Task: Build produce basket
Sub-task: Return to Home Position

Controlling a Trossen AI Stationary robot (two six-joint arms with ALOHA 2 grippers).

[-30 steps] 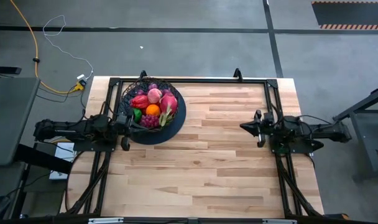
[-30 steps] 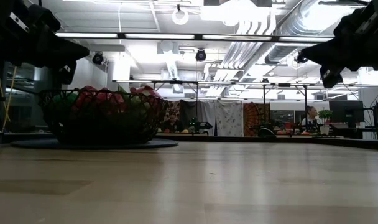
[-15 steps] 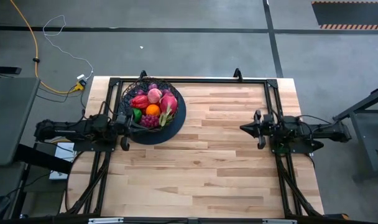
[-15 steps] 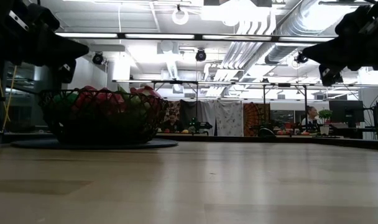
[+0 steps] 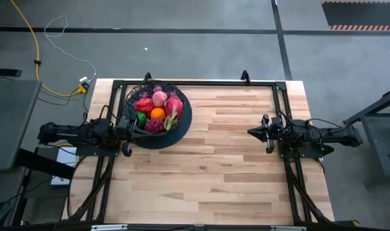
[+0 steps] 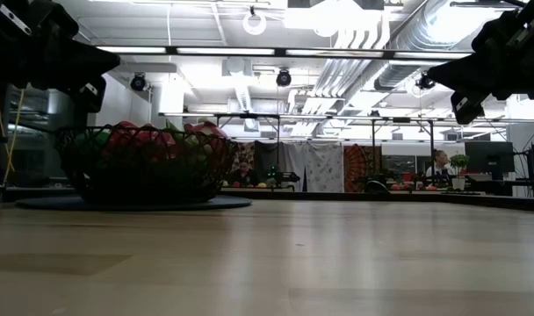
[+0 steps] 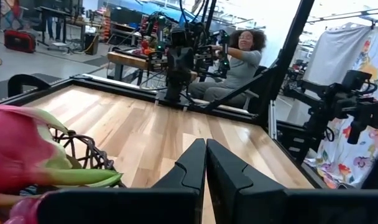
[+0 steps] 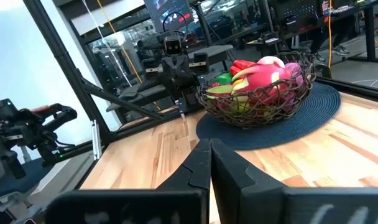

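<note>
- The table [image 5: 233, 160] ran on from the basket [image 5: 132, 96] across to the right arm's side, with the basket near its far corner by the left arm.
- A dark round mat [image 5: 184, 128] lay under the basket and showed past the rim, mostly on the side facing the right arm.
- The basket stood upright on the mat, heaped with produce.
- The left gripper [image 7: 206, 144] hung just beside the basket on the left arm's side, above the tabletop and a little higher than the rim. Its fingers were pressed together on nothing.
- The right gripper [image 8: 210, 144] waited well apart from the basket, pointed at it, off the tabletop. Its fingers were together too, and bare.
- In the basket, a pink fruit [image 5: 174, 106] with green leaves lay toward the right arm (the left wrist view caught it close by).
- A red pepper [image 5: 144, 104] sat toward the left arm and a peach [image 5: 159, 98] near the basket's middle.
- An orange [image 5: 157, 113] sat just in front of the peach.
- Grapes [image 5: 156, 124] lay at the basket's near edge, and a small green piece [image 5: 142, 118] just beside them.
</note>
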